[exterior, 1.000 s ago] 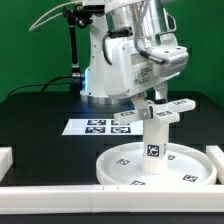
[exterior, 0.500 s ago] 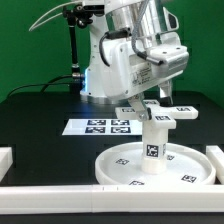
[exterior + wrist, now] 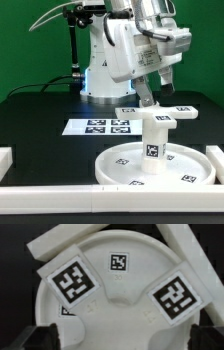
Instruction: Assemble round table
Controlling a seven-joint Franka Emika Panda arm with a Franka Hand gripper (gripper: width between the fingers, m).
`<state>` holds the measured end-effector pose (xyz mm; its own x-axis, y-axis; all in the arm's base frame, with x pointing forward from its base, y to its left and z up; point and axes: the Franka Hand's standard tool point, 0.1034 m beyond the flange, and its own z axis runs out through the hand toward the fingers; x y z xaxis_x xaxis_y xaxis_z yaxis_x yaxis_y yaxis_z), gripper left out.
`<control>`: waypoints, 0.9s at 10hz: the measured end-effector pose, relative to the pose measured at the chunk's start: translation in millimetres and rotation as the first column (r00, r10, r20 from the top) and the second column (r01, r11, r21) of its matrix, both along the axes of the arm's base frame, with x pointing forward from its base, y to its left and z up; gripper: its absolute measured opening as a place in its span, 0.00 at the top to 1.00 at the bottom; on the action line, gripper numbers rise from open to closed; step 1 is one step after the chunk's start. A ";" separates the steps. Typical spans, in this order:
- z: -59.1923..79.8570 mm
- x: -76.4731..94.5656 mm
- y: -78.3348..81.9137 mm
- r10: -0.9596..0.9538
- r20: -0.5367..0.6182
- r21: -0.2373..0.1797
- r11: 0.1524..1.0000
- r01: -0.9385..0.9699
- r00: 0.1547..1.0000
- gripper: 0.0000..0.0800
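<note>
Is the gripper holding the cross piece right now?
No. In the exterior view the gripper hangs above and apart from the cross piece, which sits on top of the post standing upright on the round disc.

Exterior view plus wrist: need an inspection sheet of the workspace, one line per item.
Surface: black table, white border rails along its edges.
Job's things: post upright on round disc; cross piece sits on the post's top.
Clutter: nothing seen; marker board lies flat behind the disc.
Grippers: gripper above the cross piece, apart from it, fingers spread.
Cables: black cable looping behind the arm.
Surroundings: green backdrop.
</note>
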<state>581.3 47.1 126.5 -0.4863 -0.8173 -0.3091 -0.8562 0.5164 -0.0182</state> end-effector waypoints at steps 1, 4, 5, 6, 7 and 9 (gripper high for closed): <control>0.0 0.0 0.2 0.014 0.003 -0.003 1.000 -0.013 1.000 0.19; 2.8 -1.4 10.1 0.430 0.033 -0.044 0.902 -0.429 0.902 0.19; 3.1 -1.1 15.5 0.580 0.035 -0.045 0.814 -0.579 0.814 0.19; 1.6 -0.5 18.6 0.634 0.040 -0.041 0.774 -0.632 0.773 0.19; 1.3 -0.8 18.5 0.698 0.057 -0.059 0.716 -0.695 0.714 0.19; 1.2 -0.8 18.6 0.787 0.083 -0.093 0.617 -0.782 0.611 0.19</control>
